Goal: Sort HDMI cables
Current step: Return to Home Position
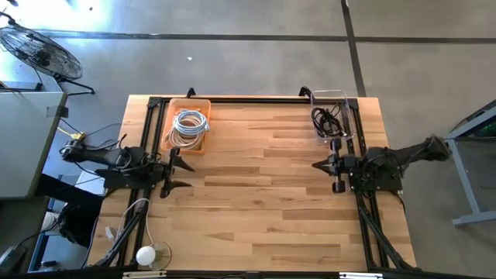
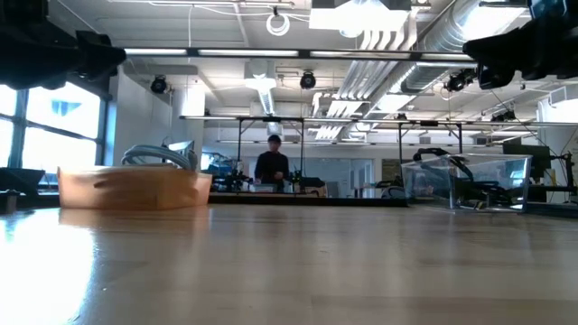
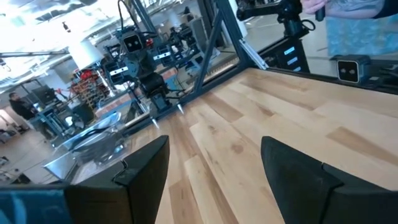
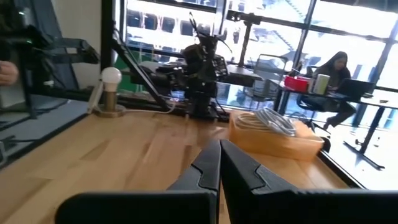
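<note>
Two bins hold every cable I can see from here. The pale coiled HDMI cables (image 1: 190, 126) lie heaped in the orange bin (image 1: 189, 104) at the far left corner of the table (image 1: 263, 209), and the thin black HDMI cables (image 1: 327, 120) sit in the transparent bin (image 1: 346, 99) at the far right corner. I find no cable lying loose on the boards, so I judge the sorting itself done, with only the parking of the arms left. The left gripper (image 1: 186, 175) hangs near the left edge, just in front of the orange bin, its fingers spread wide with nothing between them. The right gripper (image 1: 314, 164) hangs near the right edge, in front of the transparent bin, with its fingers closed tip to tip on nothing. Both point inward across the table and stand well apart. The whole middle and near half of the wood lies open between them, so there is plenty of room to swing. The tight spots are the bin walls beside each gripper and the dark frame rails along the table's sides.
</note>
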Motion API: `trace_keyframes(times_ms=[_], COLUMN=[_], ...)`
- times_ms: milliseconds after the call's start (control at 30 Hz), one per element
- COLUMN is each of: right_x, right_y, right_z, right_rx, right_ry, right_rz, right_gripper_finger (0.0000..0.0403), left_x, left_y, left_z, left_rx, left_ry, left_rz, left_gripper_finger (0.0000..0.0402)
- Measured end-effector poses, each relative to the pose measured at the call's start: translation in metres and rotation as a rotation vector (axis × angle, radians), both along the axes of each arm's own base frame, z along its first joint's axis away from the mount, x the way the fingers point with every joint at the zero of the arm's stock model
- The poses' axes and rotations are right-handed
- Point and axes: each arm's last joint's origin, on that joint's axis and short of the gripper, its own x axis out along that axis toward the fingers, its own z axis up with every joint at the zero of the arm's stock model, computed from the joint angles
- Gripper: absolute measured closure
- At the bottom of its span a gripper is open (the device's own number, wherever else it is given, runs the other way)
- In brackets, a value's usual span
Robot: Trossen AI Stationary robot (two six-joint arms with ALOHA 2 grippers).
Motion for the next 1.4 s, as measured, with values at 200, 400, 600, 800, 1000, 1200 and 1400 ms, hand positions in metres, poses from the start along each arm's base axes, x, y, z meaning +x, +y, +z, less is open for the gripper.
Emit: trace_keyframes(times_ms=[200,400,600,800,1000,1200,1400], right_x=[0.002,0.003,0.003,0.002,0.001,0.002,0.001], right_y=[-0.010,-0.015,-0.015,-0.015,-0.015,-0.015,-0.015], right_z=[-0.001,-0.004,-0.006,-0.003,0.003,-0.002,0.001], right_rx=[0.014,0.070,0.074,0.065,0.047,0.051,0.047], right_ry=[0.008,-0.004,-0.096,-0.124,-0.183,-0.133,-0.168], right_rz=[-0.031,-0.044,-0.021,-0.043,-0.016,-0.029,-0.029], right_gripper_finger=[0.0403,0.0403,0.0403,0.0403,0.0403,0.0403,0.0403], left_x=[0.000,0.001,0.004,0.006,0.006,0.006,0.006], left_y=[0.000,0.000,-0.001,-0.001,-0.001,-0.001,-0.001], left_z=[0.000,-0.001,-0.005,-0.008,-0.007,-0.007,-0.007], left_rx=[0.000,0.003,0.007,0.005,0.011,0.012,0.013], left_ry=[0.001,0.018,0.067,0.095,0.081,0.084,0.087], left_rz=[-0.006,-0.010,-0.013,-0.012,-0.015,-0.015,-0.012], left_gripper_finger=[0.0153,0.0153,0.0153,0.0153,0.0153,0.0153,0.0153])
